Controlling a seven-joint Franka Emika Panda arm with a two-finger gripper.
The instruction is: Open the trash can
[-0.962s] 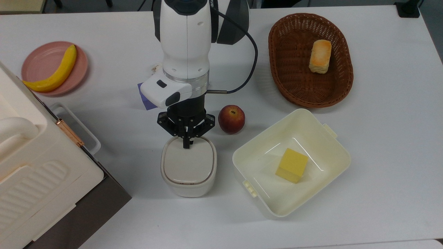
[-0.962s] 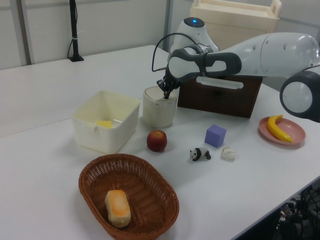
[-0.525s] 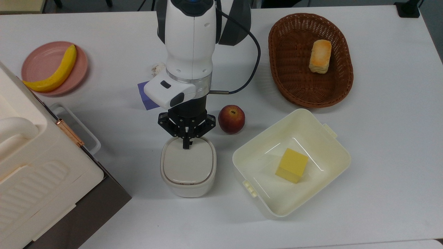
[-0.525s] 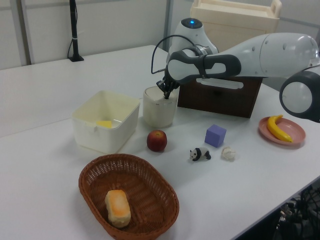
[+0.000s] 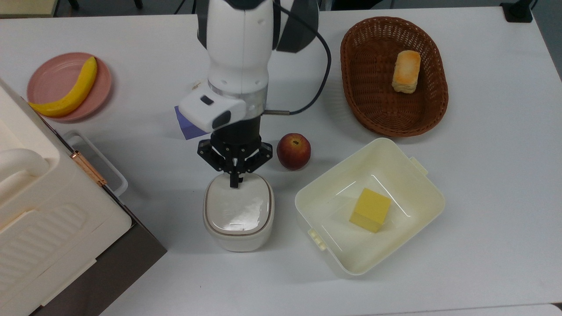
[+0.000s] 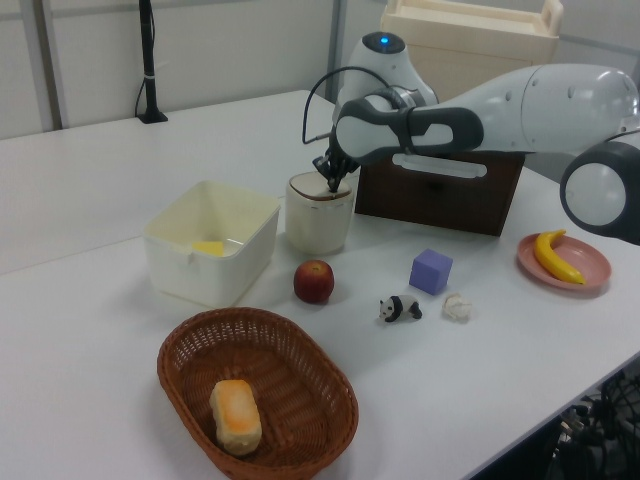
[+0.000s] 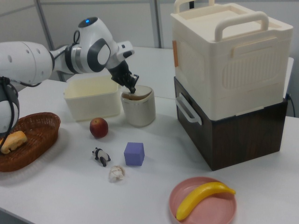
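The trash can (image 5: 239, 239) is a small off-white rounded bin standing mid-table in the top view, also seen as the trash can (image 6: 318, 228) and the trash can (image 7: 138, 112). Its beige-grey lid (image 5: 238, 208) sits tilted, with a dark gap showing under one edge in the right view. My gripper (image 5: 235, 182) points down at a slant with its fingers shut together. The tip is at the lid's edge nearest the arm, and the gripper (image 7: 132, 89) holds nothing.
An apple (image 5: 293, 151) lies just right of the bin in the top view. A cream tub (image 5: 333, 184) holds a yellow block (image 5: 370, 210). A wicker basket (image 5: 373, 57) holds bread. A purple cube (image 5: 186, 127), a pink plate (image 5: 52, 74) with a banana, and a big cream box (image 5: 44, 219) lie to the top view's left.
The lid has gone from lying flat to tilted up on one side. The gripper has risen slightly and stays over the lid's edge.
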